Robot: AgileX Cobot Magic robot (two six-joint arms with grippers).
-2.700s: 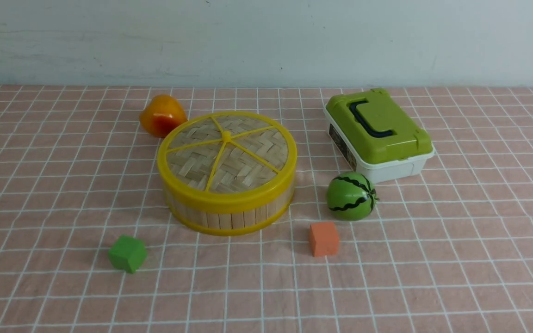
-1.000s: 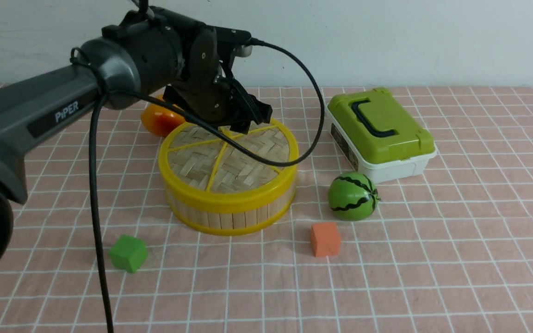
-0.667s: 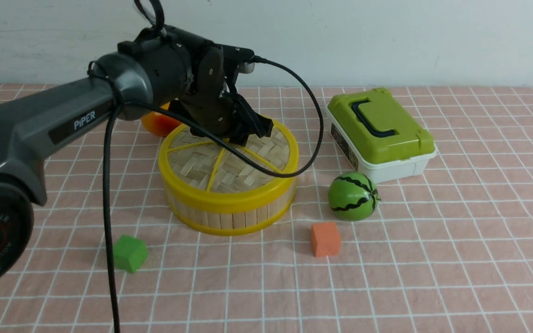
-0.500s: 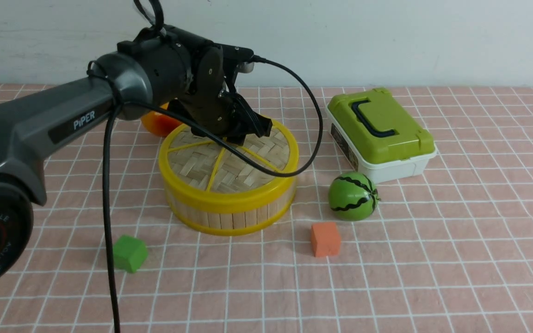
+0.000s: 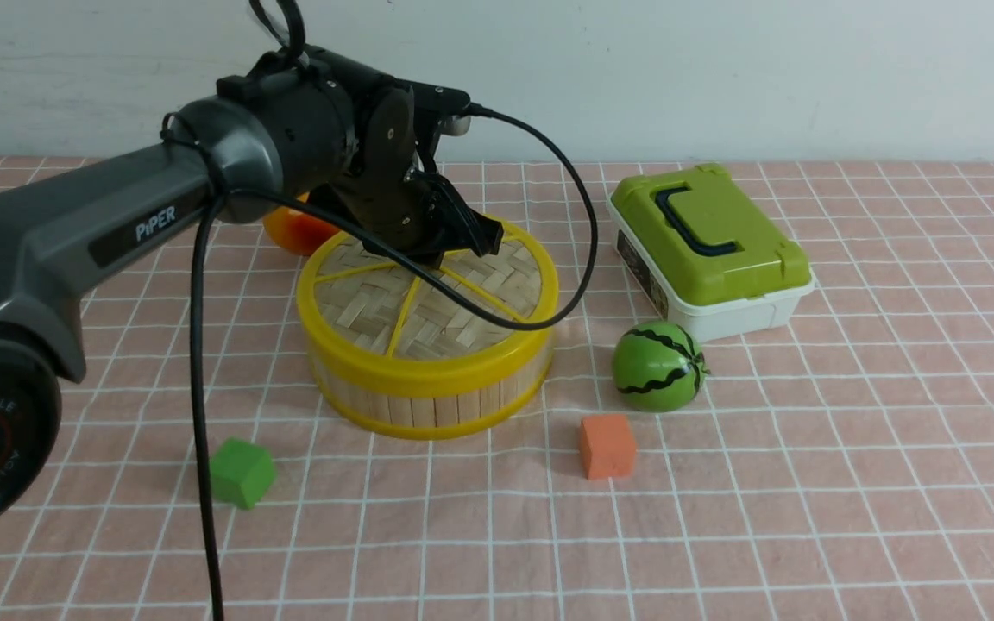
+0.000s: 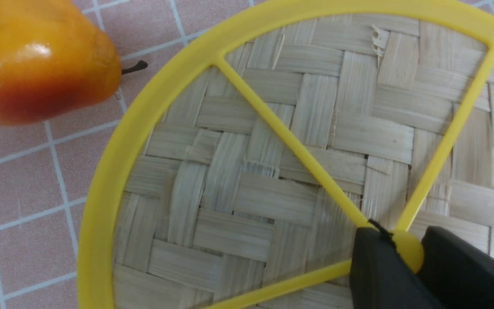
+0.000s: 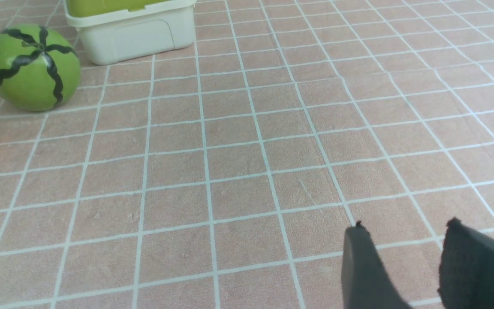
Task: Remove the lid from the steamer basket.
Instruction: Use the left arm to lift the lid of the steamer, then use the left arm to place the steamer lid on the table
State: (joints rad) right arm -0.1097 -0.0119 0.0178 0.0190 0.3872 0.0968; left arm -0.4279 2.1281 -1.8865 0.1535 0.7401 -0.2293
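Observation:
The lid (image 5: 454, 310), woven bamboo with a yellow rim and spokes, sits on the steamer basket (image 5: 428, 405) at the table's middle. My left gripper (image 5: 443, 250) is down on the lid's centre. In the left wrist view its two black fingers (image 6: 375, 266) press the yellow centre knob (image 6: 409, 254) from both sides, so the gripper (image 6: 405, 251) is shut on it. The lid (image 6: 272, 171) lies flat on the basket. My right gripper (image 7: 405, 225) is open and empty above bare cloth; it does not show in the front view.
An orange pear (image 5: 294, 228) lies just off the basket's far left side. A white box with a green lid (image 5: 708, 241) stands to the right, a toy watermelon (image 5: 657, 365) and an orange cube (image 5: 606, 445) in front of it. A green cube (image 5: 242, 472) lies front left.
My left arm came in from the left and lowered onto the lid's centre. In the last half second its jaws drew in on the knob. The lid has not moved.

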